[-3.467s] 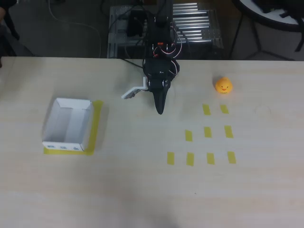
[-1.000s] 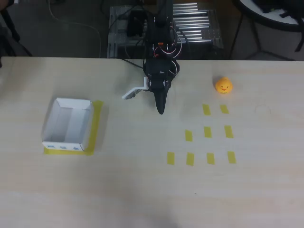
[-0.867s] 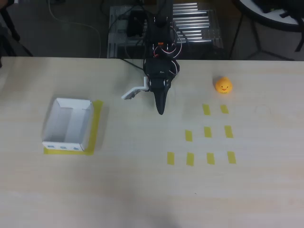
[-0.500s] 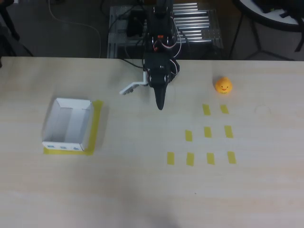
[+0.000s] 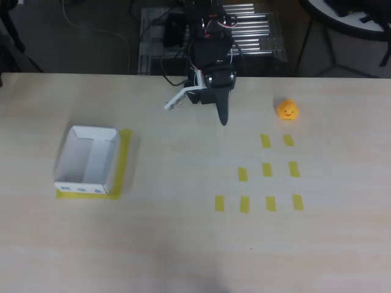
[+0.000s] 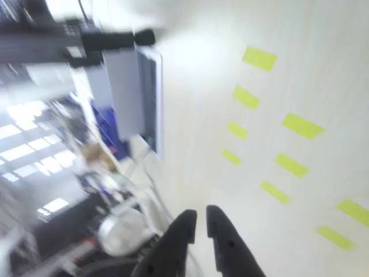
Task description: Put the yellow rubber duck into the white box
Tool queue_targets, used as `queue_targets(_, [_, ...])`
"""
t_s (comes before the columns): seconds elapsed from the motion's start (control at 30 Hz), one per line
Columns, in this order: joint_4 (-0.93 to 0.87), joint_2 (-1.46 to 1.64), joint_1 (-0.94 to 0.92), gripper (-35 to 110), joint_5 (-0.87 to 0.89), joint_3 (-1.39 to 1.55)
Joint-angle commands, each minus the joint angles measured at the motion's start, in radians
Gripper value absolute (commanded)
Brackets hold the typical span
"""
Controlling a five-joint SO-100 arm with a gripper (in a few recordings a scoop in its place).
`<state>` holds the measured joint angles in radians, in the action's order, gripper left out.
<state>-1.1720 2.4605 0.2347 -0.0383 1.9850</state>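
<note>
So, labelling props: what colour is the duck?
Orange-yellow duck, clearest in the overhead view.

Arm (image 5: 211,46) reaches in from the top edge in the overhead view, wiring exposed. Gripper (image 5: 222,116) points down-frame, tip slightly right, nothing held. Wrist view is motion-blurred: dark fingers (image 6: 176,248) sit at bottom centre, tips nearly together with a thin gap between them.

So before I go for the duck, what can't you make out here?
- Duck: face too small, overhead view.
- Box: blue marks too small to read, overhead view.
- Wrist view: motion-blurred; background beyond the table edge unreadable.
- Gripper: base cut off by the bottom edge, wrist view.
</note>
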Motion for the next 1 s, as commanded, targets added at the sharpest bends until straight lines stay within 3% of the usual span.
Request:
queue_targets(0.0, [-0.055, -0.061, 0.115, 3, -0.209, -0.169])
queue_targets(0.17, [-0.087, -0.072, 0.179, 22, -0.232, -0.132])
queue_targets(0.53, [-0.221, -0.193, 0.376, 48, -0.318, -0.179])
queue_targets(0.97, [-0.413, -0.391, 0.742, 54, -0.319, -0.244])
